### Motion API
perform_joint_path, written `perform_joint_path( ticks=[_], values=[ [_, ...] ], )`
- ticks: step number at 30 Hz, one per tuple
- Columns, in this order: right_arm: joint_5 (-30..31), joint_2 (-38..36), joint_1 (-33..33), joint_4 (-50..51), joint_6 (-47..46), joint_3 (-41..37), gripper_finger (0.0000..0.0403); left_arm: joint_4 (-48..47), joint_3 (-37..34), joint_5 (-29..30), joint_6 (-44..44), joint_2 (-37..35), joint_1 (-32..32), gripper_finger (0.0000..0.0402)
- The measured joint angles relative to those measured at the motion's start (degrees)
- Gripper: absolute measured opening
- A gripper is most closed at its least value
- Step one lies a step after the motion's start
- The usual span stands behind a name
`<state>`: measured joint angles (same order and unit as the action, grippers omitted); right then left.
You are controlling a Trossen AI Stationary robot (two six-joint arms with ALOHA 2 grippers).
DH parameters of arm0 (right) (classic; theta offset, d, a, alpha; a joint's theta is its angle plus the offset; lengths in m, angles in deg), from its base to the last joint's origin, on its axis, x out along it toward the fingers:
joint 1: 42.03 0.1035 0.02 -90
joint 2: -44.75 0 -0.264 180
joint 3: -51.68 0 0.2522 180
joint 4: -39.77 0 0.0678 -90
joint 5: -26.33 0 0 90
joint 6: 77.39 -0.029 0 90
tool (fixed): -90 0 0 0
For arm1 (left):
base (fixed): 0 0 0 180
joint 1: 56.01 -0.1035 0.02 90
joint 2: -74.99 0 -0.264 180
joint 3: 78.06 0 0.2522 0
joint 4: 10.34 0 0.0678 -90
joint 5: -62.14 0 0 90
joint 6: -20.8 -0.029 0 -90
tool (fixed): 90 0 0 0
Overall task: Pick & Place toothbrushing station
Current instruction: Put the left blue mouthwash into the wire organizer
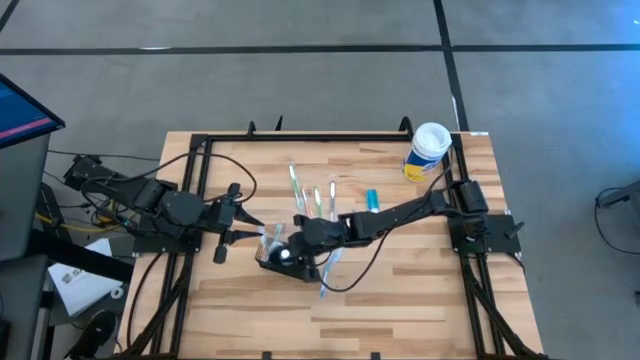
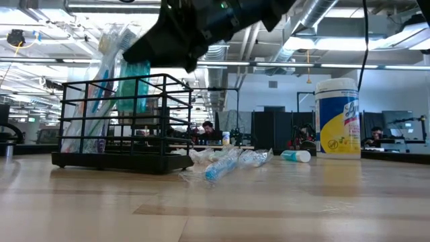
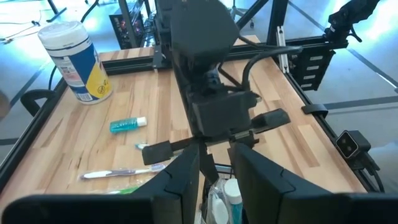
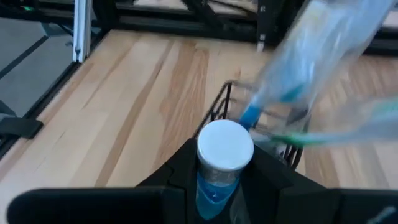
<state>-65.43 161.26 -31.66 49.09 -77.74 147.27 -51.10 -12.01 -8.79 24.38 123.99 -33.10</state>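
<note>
A blue tube with a white cap [image 4: 222, 163] was clamped in the right gripper [image 1: 288, 255] above the black wire toothbrushing station [image 2: 127, 128] at table centre-left. The left gripper [image 1: 262, 232] hung empty and part open, just left of the station. Wrapped toothbrushes [image 1: 318, 200] lay beyond.

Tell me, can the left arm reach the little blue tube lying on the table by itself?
Probably not easily. The tube lies past the rack and the right arm, which stretches across between it and the left end effector. The left arm would have to go over or around them.
</note>
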Motion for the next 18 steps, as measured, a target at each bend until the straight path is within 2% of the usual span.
perform_joint_path(
  ticks=[18],
  values=[
    [0.0, 0.0, -0.1, -6.5, -1.2, -4.1, 0.0083, 0.1, 0.0, 0.5, -0.3, 0.0, 0.0, 0.0095]
  ],
)
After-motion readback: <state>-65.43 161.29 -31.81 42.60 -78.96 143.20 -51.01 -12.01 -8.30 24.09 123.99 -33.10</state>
